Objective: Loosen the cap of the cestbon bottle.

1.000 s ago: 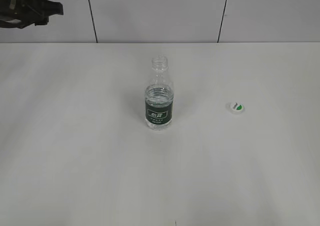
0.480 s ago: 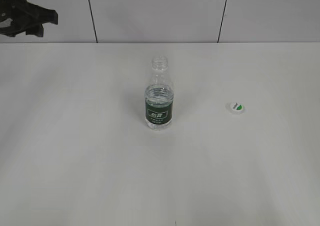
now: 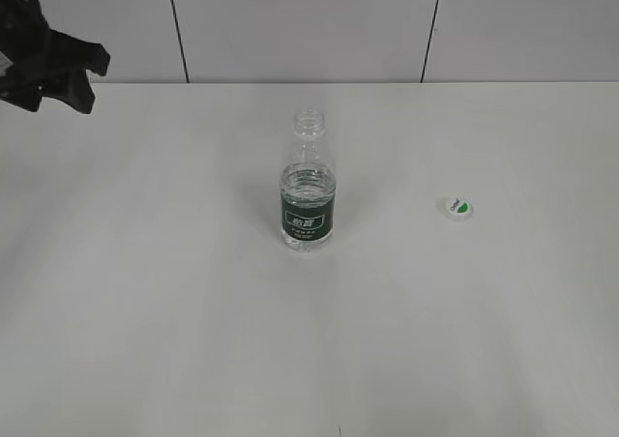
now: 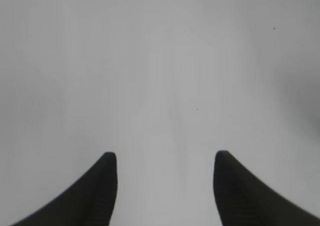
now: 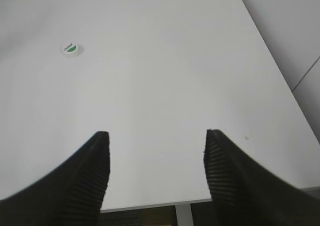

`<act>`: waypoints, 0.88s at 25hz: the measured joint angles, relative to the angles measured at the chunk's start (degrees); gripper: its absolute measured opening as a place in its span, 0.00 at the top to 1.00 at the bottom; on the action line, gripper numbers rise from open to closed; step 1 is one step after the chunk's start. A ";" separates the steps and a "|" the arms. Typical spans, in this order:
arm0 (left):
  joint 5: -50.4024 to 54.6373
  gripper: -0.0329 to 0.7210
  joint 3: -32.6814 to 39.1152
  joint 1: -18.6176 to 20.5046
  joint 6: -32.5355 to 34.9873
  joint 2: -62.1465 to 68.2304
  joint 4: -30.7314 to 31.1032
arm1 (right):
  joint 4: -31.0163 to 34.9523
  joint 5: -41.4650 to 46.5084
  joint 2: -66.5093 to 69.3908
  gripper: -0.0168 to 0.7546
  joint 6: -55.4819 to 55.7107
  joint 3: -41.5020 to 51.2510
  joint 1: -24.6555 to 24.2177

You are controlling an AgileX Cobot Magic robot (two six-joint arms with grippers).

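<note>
The cestbon bottle (image 3: 309,191) stands upright mid-table, clear plastic with a dark green label, its neck bare. The white cap (image 3: 458,208) with its green mark lies flat on the table to the bottle's right, apart from it; the right wrist view shows the cap (image 5: 71,49) far ahead at upper left. My left gripper (image 4: 166,158) is open over bare table with nothing between its fingers. In the exterior view the left gripper (image 3: 68,79) hangs at the far upper left. My right gripper (image 5: 156,136) is open and empty near the table's edge; it is outside the exterior view.
The white table (image 3: 193,321) runs back to a grey panelled wall (image 3: 309,21). The right wrist view shows the table's near edge (image 5: 150,205) with a white leg (image 5: 184,215) below it.
In the exterior view the left arm has sunk lower at the far left. Bottle and cap have not moved.
</note>
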 joint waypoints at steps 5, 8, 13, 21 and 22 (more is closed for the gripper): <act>-1.35 0.44 6.58 1.30 0.45 -6.92 0.79 | 0.00 0.01 0.00 0.38 0.00 0.00 0.00; -1.47 0.44 12.21 1.95 0.51 -11.13 1.10 | 0.00 0.01 0.00 0.38 0.00 0.00 0.00; -1.63 0.44 19.04 3.54 0.62 -19.17 1.10 | 0.00 0.01 0.00 0.38 0.00 0.00 0.00; 1.77 0.44 28.09 5.20 0.64 -34.99 1.10 | 0.00 0.07 0.00 0.38 0.00 0.00 0.00; 2.18 0.44 29.05 5.20 0.64 -37.43 1.10 | 0.00 0.07 0.00 0.38 0.00 0.00 0.00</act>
